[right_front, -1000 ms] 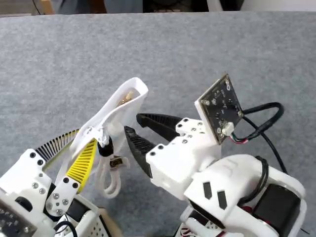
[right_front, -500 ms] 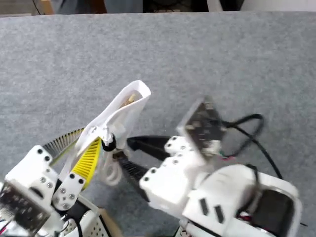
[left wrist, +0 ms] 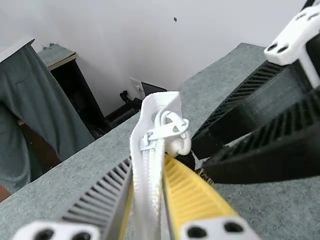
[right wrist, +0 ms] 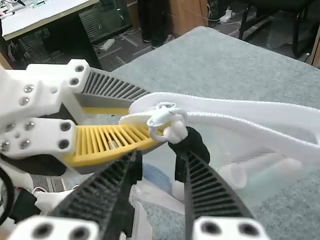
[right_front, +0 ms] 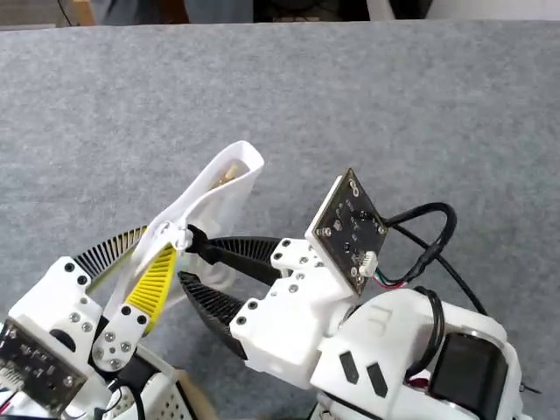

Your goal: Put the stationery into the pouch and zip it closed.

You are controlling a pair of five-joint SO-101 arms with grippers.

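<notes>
The pouch (right_front: 223, 188) is smooth translucent plastic, the table (right_front: 420, 96) rough matt felt.

White pouch (right_front: 214, 197) over the flecked grey table (right_front: 394, 105), left gripper (right_front: 156, 241) showing one yellow ribbed finger and one dark grey ribbed one, right gripper (right_front: 185, 256) all ribbed black on white.
</notes>
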